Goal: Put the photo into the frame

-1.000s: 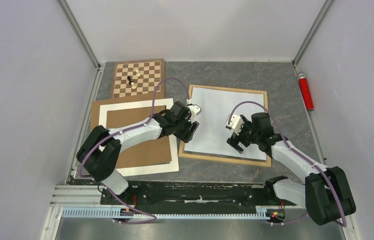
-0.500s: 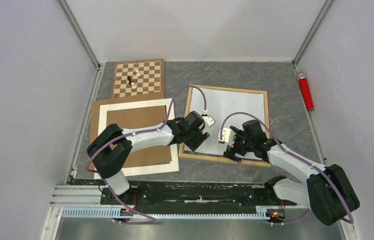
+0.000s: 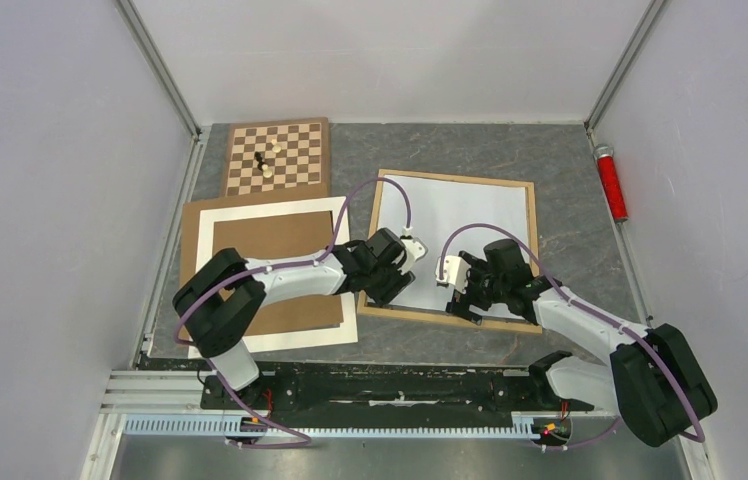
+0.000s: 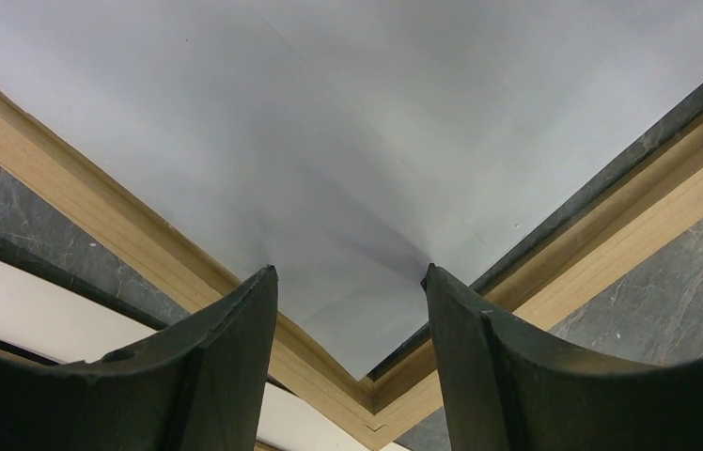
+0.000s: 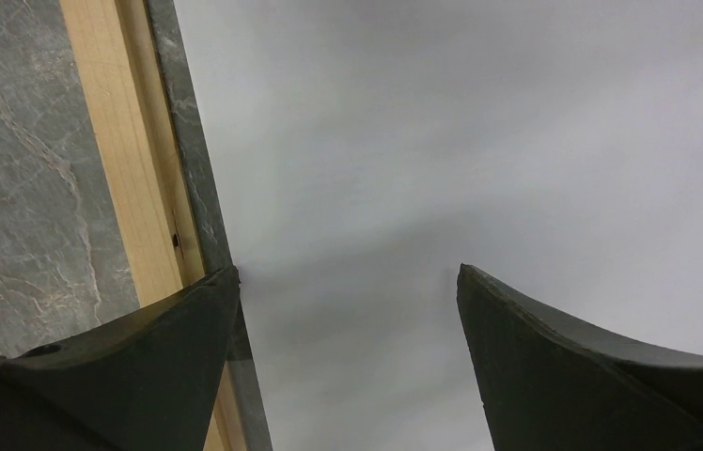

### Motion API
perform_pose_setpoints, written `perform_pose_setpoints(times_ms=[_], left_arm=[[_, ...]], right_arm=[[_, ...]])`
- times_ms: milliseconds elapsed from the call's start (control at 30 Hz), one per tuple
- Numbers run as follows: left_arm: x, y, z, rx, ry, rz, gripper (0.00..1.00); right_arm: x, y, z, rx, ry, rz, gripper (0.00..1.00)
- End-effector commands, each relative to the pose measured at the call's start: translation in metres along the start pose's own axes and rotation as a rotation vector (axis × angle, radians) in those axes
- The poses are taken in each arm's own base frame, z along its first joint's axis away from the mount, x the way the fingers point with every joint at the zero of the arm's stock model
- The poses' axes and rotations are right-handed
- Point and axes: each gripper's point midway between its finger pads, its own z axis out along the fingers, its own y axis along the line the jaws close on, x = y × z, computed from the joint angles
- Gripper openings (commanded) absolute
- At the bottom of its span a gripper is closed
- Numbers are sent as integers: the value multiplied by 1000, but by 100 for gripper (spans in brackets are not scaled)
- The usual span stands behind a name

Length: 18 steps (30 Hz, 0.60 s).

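The light wood frame (image 3: 455,178) lies flat right of centre with a plain white sheet (image 3: 470,220) inside its border. No printed picture side of the photo shows in any view. My left gripper (image 3: 395,290) is open over the frame's near-left corner. In the left wrist view that corner of the frame (image 4: 94,197) and the sheet (image 4: 329,141) lie between the fingers of the left gripper (image 4: 348,272). My right gripper (image 3: 465,303) is open over the sheet by the near edge. In the right wrist view, the right gripper (image 5: 348,272) spans the sheet (image 5: 470,141), one finger over the frame strip (image 5: 132,141).
A chessboard (image 3: 278,155) with a few pieces (image 3: 264,162) lies at the back left. In front of it a white mat rests on a brown backing board (image 3: 270,260). A red cylinder (image 3: 610,182) lies by the right wall. Walls close in three sides.
Both grippers came nearer the frame's near edge: the left from the frame's left side to its near-left corner, the right down and leftward. Both stayed open.
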Motion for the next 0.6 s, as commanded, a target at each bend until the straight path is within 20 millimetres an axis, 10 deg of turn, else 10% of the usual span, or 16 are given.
perform_pose_setpoints(times_ms=[0,567], left_arm=[[3,-6,-10,42,-5,68,66],[-13,-36,-32,234,-35,118,66]], right_arm=[[11,1,0,3,50,-8,89],[2,-8,-2,30,38,20,88]])
